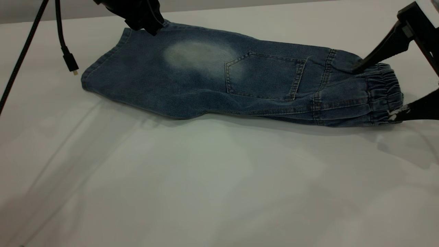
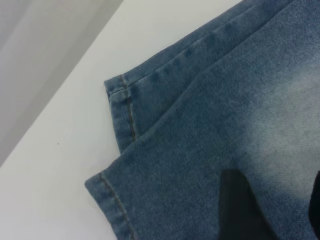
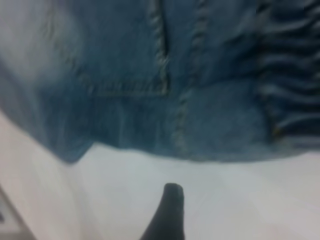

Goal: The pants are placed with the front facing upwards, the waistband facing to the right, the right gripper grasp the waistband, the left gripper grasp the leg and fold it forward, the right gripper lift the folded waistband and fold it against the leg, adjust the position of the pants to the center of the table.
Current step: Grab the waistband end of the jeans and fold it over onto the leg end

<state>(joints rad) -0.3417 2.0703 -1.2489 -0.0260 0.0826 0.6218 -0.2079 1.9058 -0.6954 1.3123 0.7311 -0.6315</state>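
The pants [image 1: 205, 82] lie folded lengthwise across the far part of the table [image 1: 205, 185], a back pocket and a pale faded patch facing up. The leg hems [image 2: 125, 115] point left and the gathered waistband [image 1: 384, 89] points right. My left gripper [image 1: 152, 29] hovers over the far corner of the leg end, open, with flat denim showing between its fingers [image 2: 240, 210]. My right gripper [image 1: 375, 91] is open wide and straddles the waistband, one fingertip on the denim on the far side, the other at the near edge. The right wrist view shows one finger [image 3: 170, 210] over bare table.
A black cable with a small plug [image 1: 70, 63] dangles over the table's left side, beside a slanted black rod [image 1: 20, 58]. The table's back edge [image 1: 85, 19] runs just behind the pants. Wide bare table surface stretches in front of them.
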